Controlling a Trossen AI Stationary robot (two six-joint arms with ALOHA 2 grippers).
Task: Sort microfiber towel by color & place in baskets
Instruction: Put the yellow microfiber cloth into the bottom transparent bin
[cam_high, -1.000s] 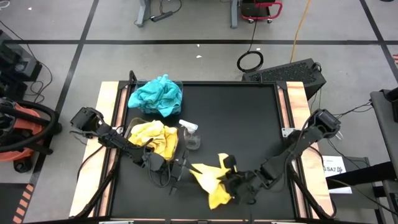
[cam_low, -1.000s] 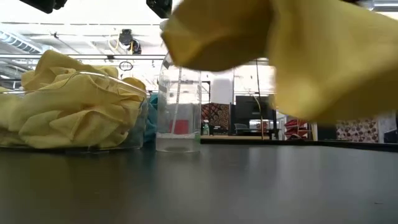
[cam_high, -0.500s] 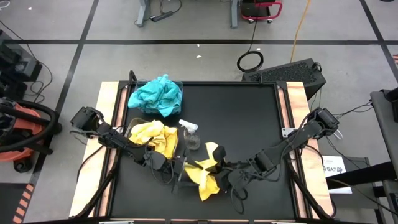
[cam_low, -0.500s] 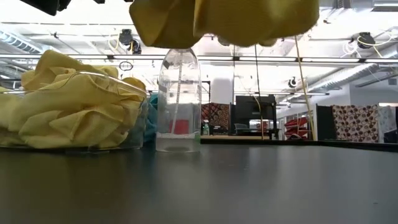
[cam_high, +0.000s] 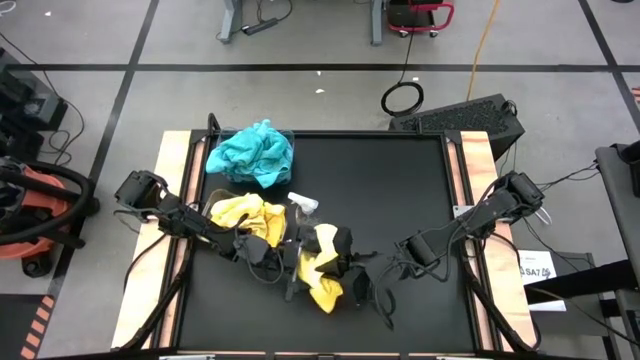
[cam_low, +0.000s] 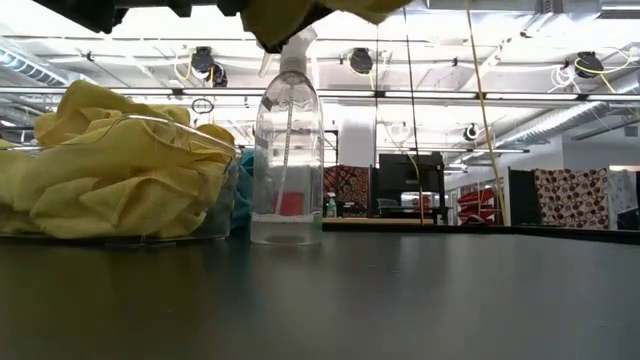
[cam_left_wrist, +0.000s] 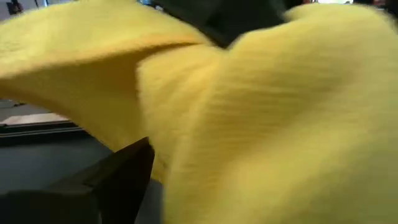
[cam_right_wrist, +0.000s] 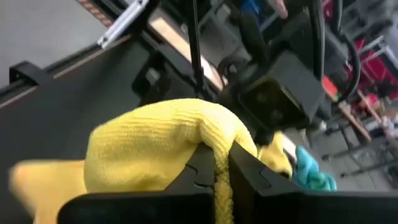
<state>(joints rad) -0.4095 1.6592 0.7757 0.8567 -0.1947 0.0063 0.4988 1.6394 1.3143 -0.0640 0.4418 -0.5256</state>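
here the right gripper is pinching a yellow towel aloft just beside the spray bottle, jaws clamped on it; the left gripper, jaws wide, is waiting alongside. the bottle is standing upright.

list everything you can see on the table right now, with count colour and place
held towel: one, yellow, off the table between the two grippers
yellow towels: a pile, in the clear basket at the table's left side
teal towels: a pile, far left corner, in a basket hard to make out
spray bottle: one, clear, upright beside the yellow basket
table: one, black top, wooden side edges
right gripper: shut on the held towel
left gripper: open, right against the held towel
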